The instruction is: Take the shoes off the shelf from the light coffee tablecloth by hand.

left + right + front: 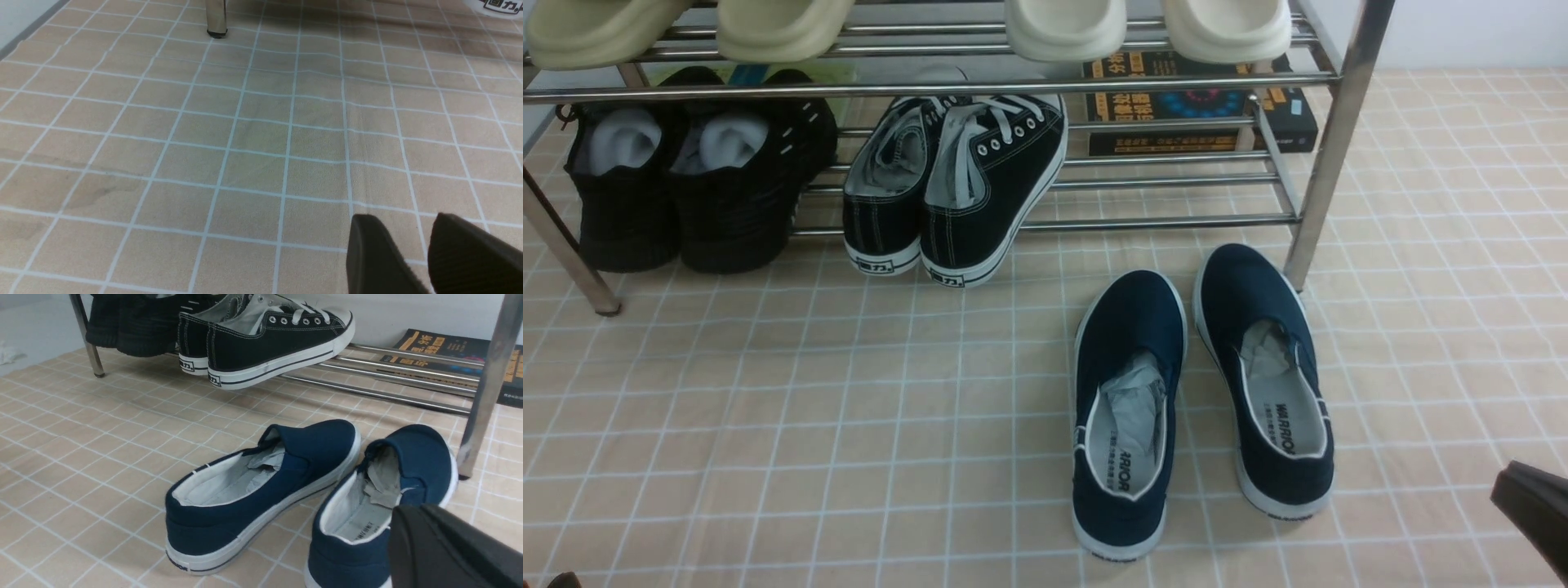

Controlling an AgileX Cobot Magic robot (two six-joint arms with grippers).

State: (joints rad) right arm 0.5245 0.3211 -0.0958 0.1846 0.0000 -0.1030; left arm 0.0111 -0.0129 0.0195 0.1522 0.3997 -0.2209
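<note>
The two navy slip-on shoes stand side by side on the light coffee tablecloth (pixel 768 425), toes toward the shelf (pixel 1160 221): the left shoe (pixel 1127 408) and the right shoe (pixel 1262 376), both stuffed with grey paper. They also show in the right wrist view (pixel 261 486) (pixel 380 506). My right gripper (pixel 1531 494) (pixel 412 510) is shut and empty, off to the right of the right shoe's heel, not touching it. My left gripper (pixel 402 218) is open and empty, low over bare cloth far to the left.
On the lower tier sit black lace-up sneakers (pixel 956 188) and all-black shoes (pixel 686 188). Cream slippers (pixel 1062 24) rest on the top tier. Books (pixel 1192 106) lie behind the lower bars. A shelf leg (pixel 1319 180) stands beside the right shoe's toe.
</note>
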